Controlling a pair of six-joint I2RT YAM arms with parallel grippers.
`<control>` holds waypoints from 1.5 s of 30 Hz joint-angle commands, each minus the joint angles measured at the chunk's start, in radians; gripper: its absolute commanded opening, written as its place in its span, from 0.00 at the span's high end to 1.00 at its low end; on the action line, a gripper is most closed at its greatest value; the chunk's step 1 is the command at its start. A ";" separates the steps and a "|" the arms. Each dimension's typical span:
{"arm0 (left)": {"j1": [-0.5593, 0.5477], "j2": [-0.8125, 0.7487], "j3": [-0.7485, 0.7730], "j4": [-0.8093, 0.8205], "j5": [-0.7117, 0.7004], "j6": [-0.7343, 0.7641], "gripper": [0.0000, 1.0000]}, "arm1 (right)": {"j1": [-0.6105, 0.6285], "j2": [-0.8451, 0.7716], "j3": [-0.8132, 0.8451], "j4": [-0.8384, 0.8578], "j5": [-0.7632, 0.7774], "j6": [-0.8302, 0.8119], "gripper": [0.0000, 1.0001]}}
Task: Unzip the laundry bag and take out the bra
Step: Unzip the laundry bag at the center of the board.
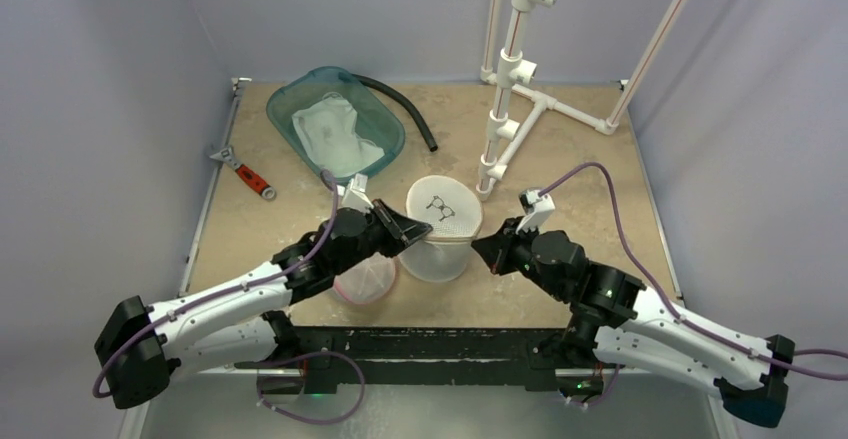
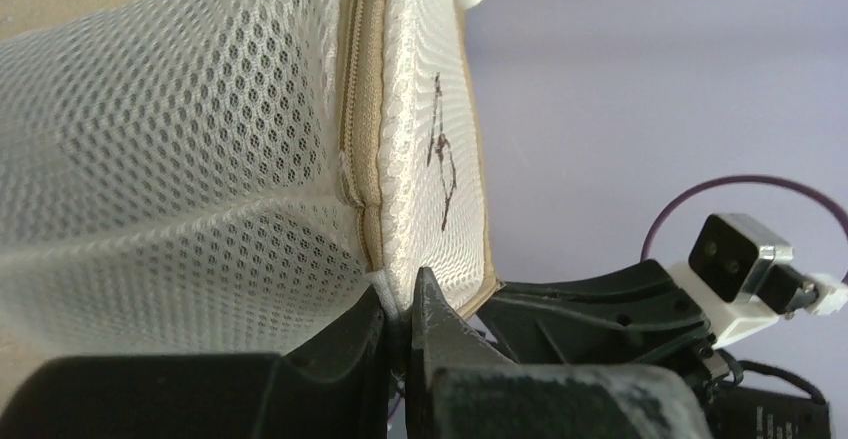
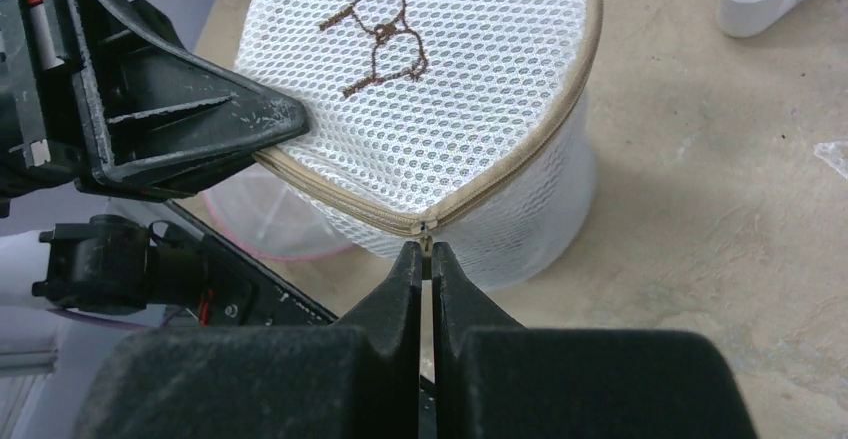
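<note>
The laundry bag (image 1: pixel 440 229), a mesh cylinder, stands upright on the table (image 1: pixel 600 189) with its lid zipped shut. The bra cannot be made out through the mesh and is judged to be inside. The left hand (image 2: pixel 400 304) is pressed together, pinching the mesh at the zipper (image 2: pixel 358 89) seam on the bag's left side. The right hand (image 3: pixel 425 254) is pressed together at the bag's near-right rim, pinching the zipper pull (image 3: pixel 426 234). Only a sliver of the pull shows between the tips. Risks: if that hold is as shallow as it looks, the pull can slip free under load and the zipper will not run. If the left pinch gives way, the light bag can follow the right hand or tip over. A pull off the line of the curved track can jam the slider in the mesh.
</note>
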 commanded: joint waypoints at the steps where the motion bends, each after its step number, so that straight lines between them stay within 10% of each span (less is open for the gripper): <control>1: 0.074 -0.018 0.007 0.003 0.265 0.234 1.00 | -0.002 -0.023 -0.012 0.038 0.045 -0.063 1.00; 15: 0.155 -0.025 0.218 -0.250 0.529 0.576 1.00 | -0.002 -0.050 -0.027 0.019 0.095 -0.033 1.00; 36: 0.217 -0.071 0.244 -0.261 0.723 0.667 1.00 | -0.004 0.017 -0.008 -0.042 0.121 0.046 1.00; 40: 0.218 -0.074 0.253 -0.267 0.695 0.679 1.00 | -0.004 -0.027 0.027 -0.018 -0.028 -0.024 0.49; 45: 0.217 -0.049 0.289 -0.284 0.706 0.706 1.00 | -0.005 -0.036 0.140 -0.087 -0.154 -0.084 0.28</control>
